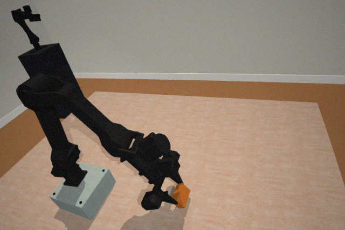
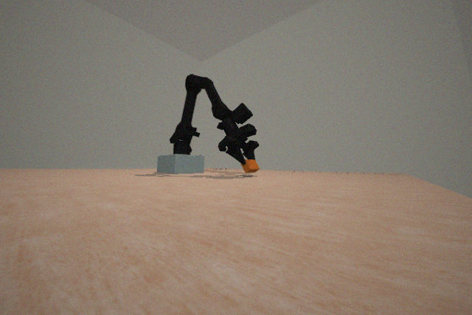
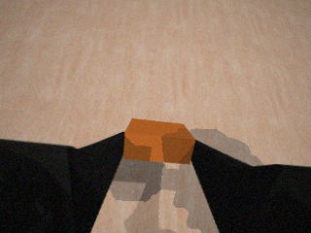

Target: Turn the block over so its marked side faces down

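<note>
The orange block (image 1: 181,195) (image 2: 250,165) (image 3: 157,141) is held between my gripper's fingers (image 1: 177,192) (image 2: 246,163). It is tilted and sits just above the table or touches it with one edge; I cannot tell which. The gripper is shut on it, with one black fingertip on each side, and the arm leans low toward the table. In the wrist view the block fills the gap between the two dark fingers, and a darker patch shows on its near face. I cannot tell which face carries the mark.
The arm's pale blue base box (image 1: 84,191) (image 2: 180,164) stands to the left of the block. A tall black box with a small, jointed black arm on top stands behind the arm. The light wooden table top (image 1: 250,152) has brown floor beyond its edges.
</note>
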Controlling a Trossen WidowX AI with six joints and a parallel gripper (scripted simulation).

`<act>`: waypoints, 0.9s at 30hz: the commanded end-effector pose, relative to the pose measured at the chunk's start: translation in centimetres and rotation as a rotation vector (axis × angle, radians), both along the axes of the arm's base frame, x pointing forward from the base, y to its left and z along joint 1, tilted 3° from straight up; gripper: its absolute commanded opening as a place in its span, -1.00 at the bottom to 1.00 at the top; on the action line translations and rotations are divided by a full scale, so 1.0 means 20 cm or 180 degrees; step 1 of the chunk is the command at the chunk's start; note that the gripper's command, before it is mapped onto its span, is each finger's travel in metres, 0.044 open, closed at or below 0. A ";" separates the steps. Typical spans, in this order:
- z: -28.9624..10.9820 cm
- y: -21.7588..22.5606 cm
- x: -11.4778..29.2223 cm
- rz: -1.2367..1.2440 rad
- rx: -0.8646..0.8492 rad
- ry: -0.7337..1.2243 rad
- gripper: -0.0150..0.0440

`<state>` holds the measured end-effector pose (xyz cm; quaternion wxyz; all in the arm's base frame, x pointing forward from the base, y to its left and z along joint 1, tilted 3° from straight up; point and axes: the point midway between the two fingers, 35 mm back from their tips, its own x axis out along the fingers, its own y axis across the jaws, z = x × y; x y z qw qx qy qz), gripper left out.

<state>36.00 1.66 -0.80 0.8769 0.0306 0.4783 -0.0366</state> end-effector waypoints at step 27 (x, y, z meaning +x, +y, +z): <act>-0.22 0.01 0.06 -0.0045 -0.0103 -0.1200 -0.49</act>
